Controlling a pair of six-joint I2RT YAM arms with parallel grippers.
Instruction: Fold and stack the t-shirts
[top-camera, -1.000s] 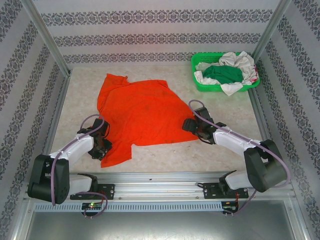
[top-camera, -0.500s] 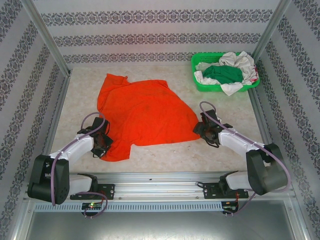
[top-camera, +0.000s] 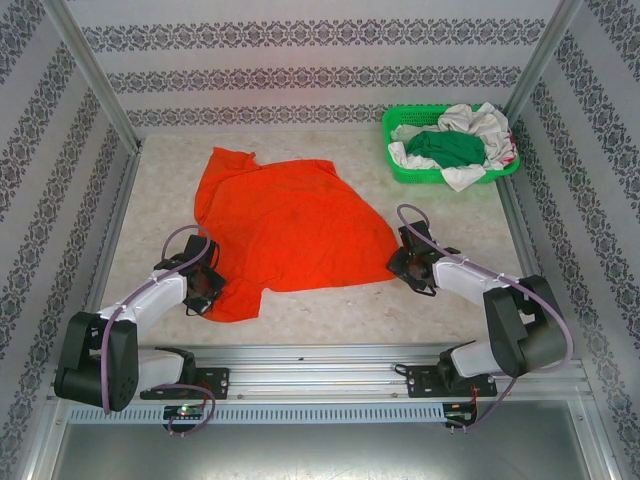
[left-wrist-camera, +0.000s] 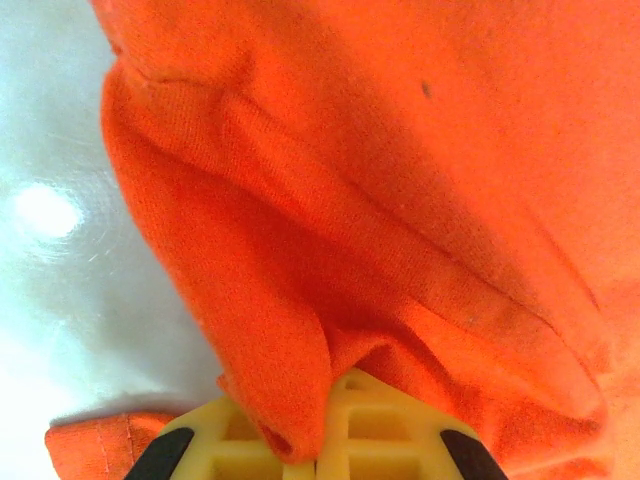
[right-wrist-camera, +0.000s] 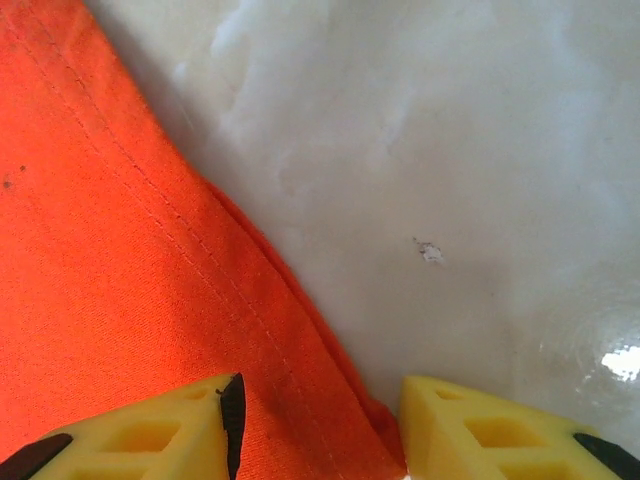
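Orange t-shirt (top-camera: 290, 225) is spread mostly flat on the table (top-camera: 460, 220), well left of the basket (top-camera: 392, 160) and nearer the arms. Left gripper (top-camera: 205, 290) is clamped on the shirt's near-left edge, the part farthest from the basket, with cloth bunched between its fingers (left-wrist-camera: 390, 440). Right gripper (top-camera: 408, 265) has jaws parted, straddling the shirt's corner hem nearest the basket side: one finger over cloth, the other over bare table, likely no grip. Green t-shirt (top-camera: 445, 148) and white one (top-camera: 480, 122) are heaped in the basket.

We see a pale marbled table (top-camera: 330, 310) enclosed by white walls (top-camera: 320, 60) with dark floral bands, metal posts (top-camera: 90, 75) at corners.
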